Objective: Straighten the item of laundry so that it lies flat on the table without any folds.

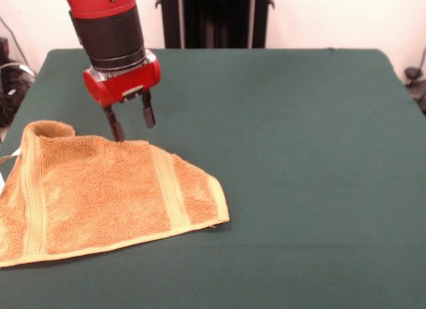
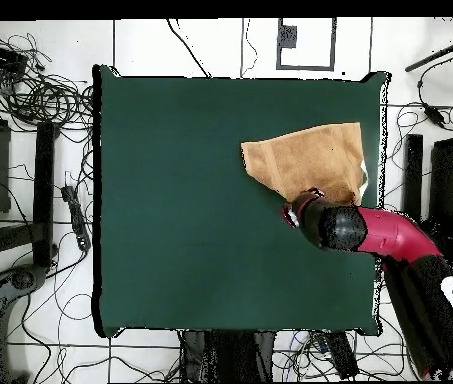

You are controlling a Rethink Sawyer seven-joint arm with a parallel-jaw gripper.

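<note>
The item of laundry (image 1: pixel 100 196), an orange-tan towel with two paler bands, lies at the near left of the green table (image 1: pixel 286 156). Its far left corner is curled up into a roll and its right side slants, so the outline is not square. My gripper (image 1: pixel 134 131) hangs open just above the towel's far edge, with nothing between the fingers. One fingertip (image 1: pixel 118 134) is at the towel's edge and the other is over bare cloth. In the overhead view the towel (image 2: pixel 310 160) lies near the table's right edge, and the red wrist (image 2: pixel 305 210) covers its lower border.
The towel's left part reaches the table's left edge in the front view. Cables and black stands (image 2: pixel 45 180) lie on the floor around the table. The red arm (image 2: pixel 410 250) comes in over the table's right side in the overhead view.
</note>
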